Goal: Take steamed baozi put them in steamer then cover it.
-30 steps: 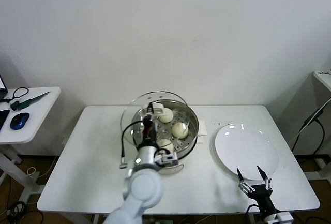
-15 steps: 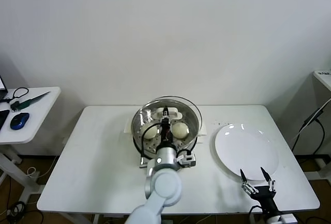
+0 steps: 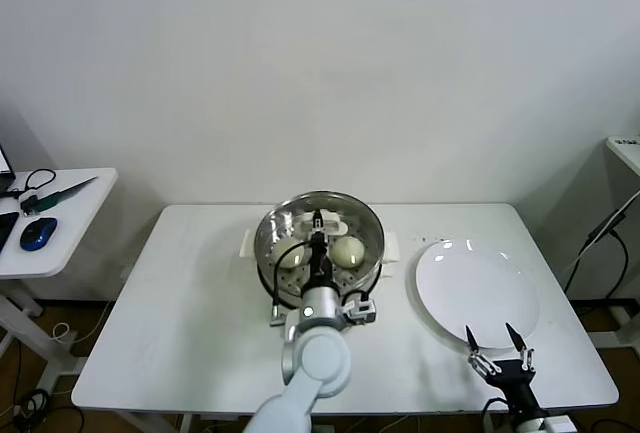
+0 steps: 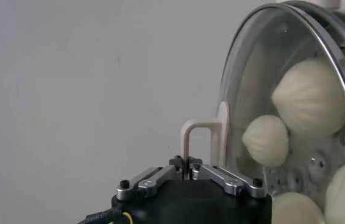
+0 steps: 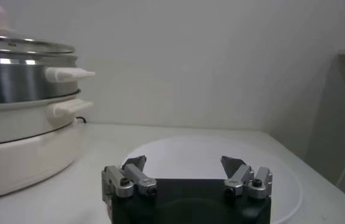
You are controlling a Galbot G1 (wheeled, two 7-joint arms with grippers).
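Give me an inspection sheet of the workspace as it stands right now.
Surface: white table, plate empty.
Job's things: glass cover seated on steamer; baozi visible inside.
Clutter: nothing seen on the table.
Grippers: left gripper shut on the cover's handle; right gripper open, parked at the table's near edge by the plate.
Cables: black cable along the left arm.
Surroundings: side table with mouse.

Left gripper (image 3: pixel 316 221) reaches forward with jaws clamped; right gripper (image 3: pixel 497 344) waits low, jaws spread.

cream-white baozi (image 3: pixel 347 249), shiny steel steamer (image 3: pixel 268 263), white plate (image 3: pixel 478 291)
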